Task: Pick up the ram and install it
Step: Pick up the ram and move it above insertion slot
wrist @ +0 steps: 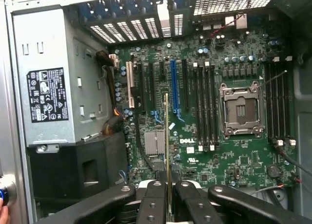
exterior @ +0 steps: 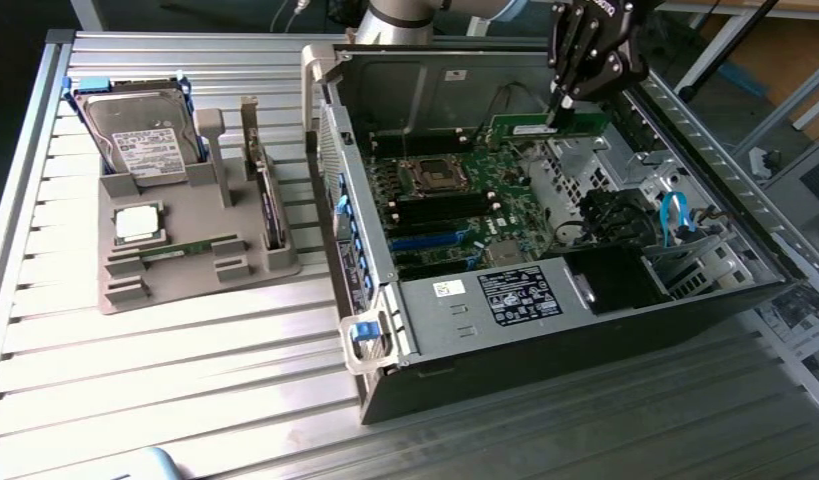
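My gripper (exterior: 565, 102) hangs over the far side of the open computer case (exterior: 382, 345), shut on the ram (exterior: 540, 128), a thin green stick held above the motherboard (exterior: 449, 205). In the wrist view the ram (wrist: 166, 131) shows edge-on, clamped between the black fingers (wrist: 155, 195) of the gripper (wrist: 168, 187). It points down toward the board (wrist: 243, 160), over the area beside the small heatsink (wrist: 155, 141). Long black memory slots (wrist: 205, 107) lie next to the empty processor socket (wrist: 240, 109), and more slots (wrist: 278, 104) run on its other side.
A grey fixture (exterior: 129, 285) at the exterior view's left holds a hard drive (exterior: 140, 140), a silver processor chip (exterior: 138, 222), a small green stick (exterior: 185, 248) and an upright card (exterior: 258, 170). Inside the case sit the power supply (exterior: 516, 295) and blue cables (exterior: 672, 215).
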Controlling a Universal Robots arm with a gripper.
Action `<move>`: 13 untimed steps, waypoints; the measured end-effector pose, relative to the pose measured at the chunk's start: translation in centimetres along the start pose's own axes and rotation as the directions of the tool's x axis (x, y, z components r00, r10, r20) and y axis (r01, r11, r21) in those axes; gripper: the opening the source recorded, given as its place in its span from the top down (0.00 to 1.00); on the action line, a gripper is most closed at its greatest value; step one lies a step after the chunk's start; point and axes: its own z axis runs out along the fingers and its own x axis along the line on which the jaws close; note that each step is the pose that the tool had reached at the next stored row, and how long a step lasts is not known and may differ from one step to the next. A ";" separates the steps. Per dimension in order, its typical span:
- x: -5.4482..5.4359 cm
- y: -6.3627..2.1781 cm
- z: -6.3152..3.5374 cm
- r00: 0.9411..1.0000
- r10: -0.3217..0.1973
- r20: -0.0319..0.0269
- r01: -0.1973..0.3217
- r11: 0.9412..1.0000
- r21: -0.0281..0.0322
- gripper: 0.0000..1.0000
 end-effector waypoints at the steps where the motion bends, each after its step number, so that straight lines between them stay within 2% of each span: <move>1: 0.0 -0.01 0.03 1.000 0.000 0.006 0.000 1.000 0.000 0.86; 3: -0.1 -0.05 0.08 1.000 0.000 0.024 0.000 1.000 -0.002 0.86; 5: -0.1 -0.11 0.11 0.999 -0.001 0.047 0.001 1.000 -0.004 0.86; 7: -0.1 -0.18 0.16 0.997 -0.001 0.077 0.001 1.000 -0.006 0.86; 8: -0.1 -0.21 0.17 0.996 -0.001 0.089 0.002 1.000 -0.007 0.86; 11: -0.1 -0.32 0.24 0.992 -0.001 0.123 0.002 1.000 -0.009 0.86; 13: -0.1 -0.42 0.29 0.990 -0.001 0.142 0.003 1.000 -0.011 0.86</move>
